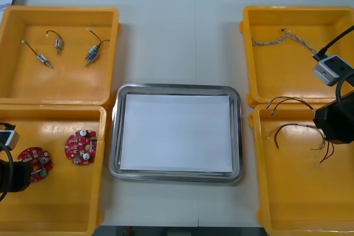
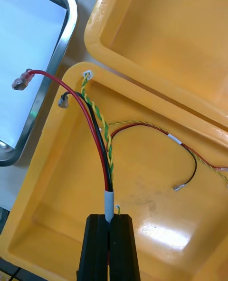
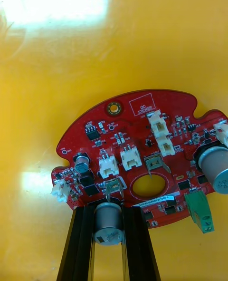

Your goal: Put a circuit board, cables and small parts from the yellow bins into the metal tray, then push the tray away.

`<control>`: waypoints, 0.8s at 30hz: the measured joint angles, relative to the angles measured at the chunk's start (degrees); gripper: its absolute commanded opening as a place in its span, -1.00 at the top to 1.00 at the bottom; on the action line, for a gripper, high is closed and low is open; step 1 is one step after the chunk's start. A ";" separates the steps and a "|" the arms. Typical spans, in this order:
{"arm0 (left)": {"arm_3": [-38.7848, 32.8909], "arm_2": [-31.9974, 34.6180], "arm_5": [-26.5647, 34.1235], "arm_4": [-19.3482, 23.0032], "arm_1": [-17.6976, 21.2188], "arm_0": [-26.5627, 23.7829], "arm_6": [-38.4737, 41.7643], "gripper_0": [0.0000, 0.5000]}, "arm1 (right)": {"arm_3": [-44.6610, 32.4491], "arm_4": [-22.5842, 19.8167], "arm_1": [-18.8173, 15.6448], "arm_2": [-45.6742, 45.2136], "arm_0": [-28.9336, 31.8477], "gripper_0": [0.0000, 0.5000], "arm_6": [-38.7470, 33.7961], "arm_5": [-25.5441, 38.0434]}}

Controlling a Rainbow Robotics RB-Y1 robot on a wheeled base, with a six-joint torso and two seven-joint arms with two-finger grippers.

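**Front view:** The metal tray (image 1: pixel 114 136), white inside, was set mid-bench (image 1: pixel 177 37) btwn the yellow bins. Four small metal parts (image 1: pixel 58 43) were spread over the far left bin (image 1: pixel 66 87). The left tool (image 1: pixel 23 171) was seen low in the near left bin (image 1: pixel 55 208), at a round red circuit board (image 1: pixel 34 161). A second board (image 1: pixel 81 147) lay just beside that one, on the tray side. A twisted cable (image 1: pixel 282 39) lay in the far right bin (image 1: pixel 287 75). The right tool (image 1: pixel 329 132) was placed over the near right bin (image 1: pixel 298 192), w/ red and yellow cables (image 1: pixel 296 130) stretched from it twd the tray side.

**Right wrist view:** The right tool was closed tight on a cable bundle (image 2: pixel 95 133) of red, black and a green-yellow twisted pair. The bundle was pinched at its white sleeve. It was arched away to the bin corner next to the tray, w/ the red end carried past the rim. A loose cable (image 2: pixel 156 130) lay on the bin floor, apart from the fingers (image 2: pixel 97 247).

**Left wrist view:** The left tool was clamped on the round red circuit board. Its fingers were kept apart by a silver cylindrical component (image 3: pixel 108 221) at the board's edge, gripped btwn them. Whether the board was lifted or flat on the bin floor couldn't be told.
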 measured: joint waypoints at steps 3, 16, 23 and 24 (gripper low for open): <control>0.00 0.00 -0.08 0.43 0.01 0.00 -1.07 0.35 | 0.96 -0.45 0.00 -0.01 -0.67 1.00 -0.21 0.01; -2.42 1.70 4.28 2.04 0.07 0.00 -1.07 -1.00 | 1.66 -3.66 -0.60 -0.02 -1.64 1.00 -1.15 0.02; -8.46 7.39 13.82 4.34 0.10 -0.18 -1.07 -1.00 | 1.67 -5.68 -2.20 -0.02 -1.76 1.00 -4.36 0.02; -8.88 8.08 14.81 5.11 0.11 -0.34 -1.07 -1.00 | 1.67 -5.75 -2.24 -0.02 -1.77 1.00 -4.36 0.02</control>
